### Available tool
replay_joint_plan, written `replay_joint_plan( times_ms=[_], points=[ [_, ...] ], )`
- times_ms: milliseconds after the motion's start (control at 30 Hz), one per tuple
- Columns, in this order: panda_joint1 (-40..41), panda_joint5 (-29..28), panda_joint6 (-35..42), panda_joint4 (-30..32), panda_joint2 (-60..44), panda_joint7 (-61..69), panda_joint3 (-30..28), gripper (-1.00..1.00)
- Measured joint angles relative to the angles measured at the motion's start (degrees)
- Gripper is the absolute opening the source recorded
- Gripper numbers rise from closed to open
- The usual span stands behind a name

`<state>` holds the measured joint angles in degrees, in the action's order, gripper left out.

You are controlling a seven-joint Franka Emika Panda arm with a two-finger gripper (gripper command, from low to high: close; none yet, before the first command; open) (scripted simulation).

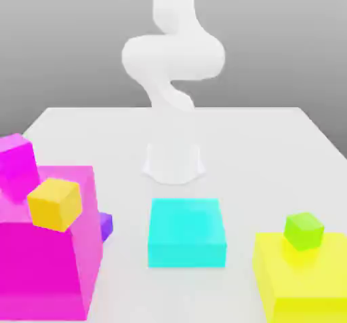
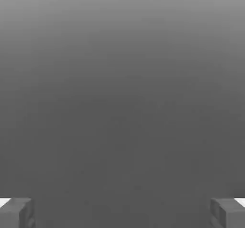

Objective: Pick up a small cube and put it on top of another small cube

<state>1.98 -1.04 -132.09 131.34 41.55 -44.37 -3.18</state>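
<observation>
The white arm (image 1: 173, 64) rises from its base at the middle of the white table (image 1: 271, 145), folding back on itself above the base. In the hand view the gripper (image 2: 122, 212) has its two grey fingertips (image 2: 16, 212) spread wide apart, with nothing between them but plain grey background.

Taking the cyan block (image 1: 188, 233) as the landmark: it lies flat on the table directly in front of the arm's base, with bare table on all four sides of it. A strip of open table separates its far edge from the base.

Toward the exterior view's left of the cyan block stands the big magenta block (image 1: 47, 260), taller than the cyan one and reaching the picture's lower edge. On its top sit the small magenta cube (image 1: 15, 165), at the far-left part, and a small yellow-orange cube (image 1: 55, 203), tilted, nearer the cyan block's side. The small purple cube (image 1: 106, 226) shows as a sliver on the table in the gap between the cyan block and the big magenta block, right against the big block's side and largely hidden by it; the gap to the cyan block stays open.

Toward the exterior view's right of the cyan block, across a lane of bare table, sits a yellow block (image 1: 301, 277) with a small green cube (image 1: 303, 231) on its top near the far edge.
</observation>
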Motion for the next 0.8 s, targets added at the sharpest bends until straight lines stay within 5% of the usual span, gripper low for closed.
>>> replay_joint_plan(
  times_ms=[400, 567, 800],
  points=[
    [16.10, -10.55, -1.02, 3.57, -23.98, 15.60, -22.46, 0.00],
    [21.43, -12.63, -3.48, 9.54, -34.34, 24.19, -30.00, 0.00],
    [17.43, -6.43, -12.42, 23.53, -42.73, 28.17, -28.72, 0.00]
  ],
)
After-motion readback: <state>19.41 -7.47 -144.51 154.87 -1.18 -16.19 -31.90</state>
